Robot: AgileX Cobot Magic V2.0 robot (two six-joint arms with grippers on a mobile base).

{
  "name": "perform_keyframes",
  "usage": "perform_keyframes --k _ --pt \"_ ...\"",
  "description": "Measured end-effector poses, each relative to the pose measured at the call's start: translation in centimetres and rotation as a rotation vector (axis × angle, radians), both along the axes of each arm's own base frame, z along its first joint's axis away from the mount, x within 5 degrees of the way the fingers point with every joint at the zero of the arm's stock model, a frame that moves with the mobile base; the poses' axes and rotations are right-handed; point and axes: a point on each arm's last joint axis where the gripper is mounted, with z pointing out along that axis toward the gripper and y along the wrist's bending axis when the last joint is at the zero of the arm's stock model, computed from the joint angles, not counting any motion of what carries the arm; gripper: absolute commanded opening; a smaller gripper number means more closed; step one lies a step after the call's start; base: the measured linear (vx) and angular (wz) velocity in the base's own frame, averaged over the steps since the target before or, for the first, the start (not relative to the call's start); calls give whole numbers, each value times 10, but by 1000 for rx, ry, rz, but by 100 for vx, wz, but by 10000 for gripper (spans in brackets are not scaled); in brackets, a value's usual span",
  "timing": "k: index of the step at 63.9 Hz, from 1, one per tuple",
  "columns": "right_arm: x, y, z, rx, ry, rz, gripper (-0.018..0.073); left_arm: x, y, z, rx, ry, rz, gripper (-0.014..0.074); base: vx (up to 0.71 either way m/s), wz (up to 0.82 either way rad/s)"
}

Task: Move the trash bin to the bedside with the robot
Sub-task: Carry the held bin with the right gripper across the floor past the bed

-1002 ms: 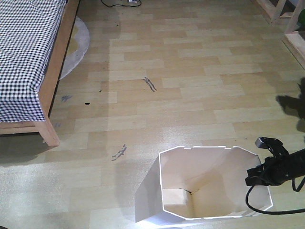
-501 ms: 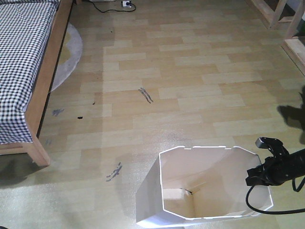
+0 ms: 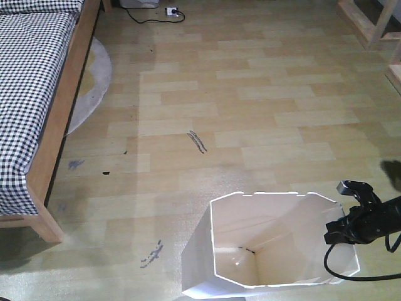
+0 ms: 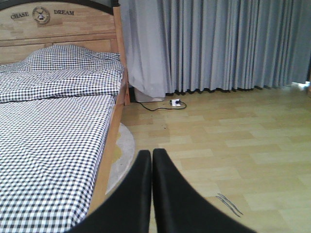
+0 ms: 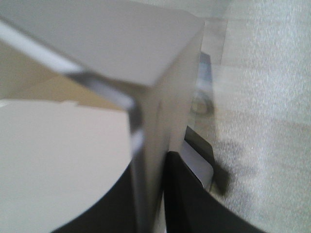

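Right wrist view: the right gripper (image 5: 150, 167) clamps the thin right wall of the trash bin (image 3: 276, 244), which is held above the floor well apart from the bed (image 3: 31, 75). The left gripper (image 4: 152, 155) has its jaws pressed together, empty.

The bed (image 3: 34, 69) and the floor scuff (image 3: 197, 142) slide down my front view; the power strip (image 3: 170, 10) comes fully into sight.

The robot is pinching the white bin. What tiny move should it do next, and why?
Probably roll a little toward the bed, on its left. The right gripper is shut on the rim of the trash bin, but a stretch of floor separates the bin from the bed.
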Motion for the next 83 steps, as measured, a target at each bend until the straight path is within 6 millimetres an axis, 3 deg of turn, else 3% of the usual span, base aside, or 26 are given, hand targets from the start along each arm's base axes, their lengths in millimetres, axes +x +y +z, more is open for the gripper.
perform_keyframes --k 83 --pt "0 1 0 7 0 -1 -5 0 0 0 0 0 0 -6 25 9"
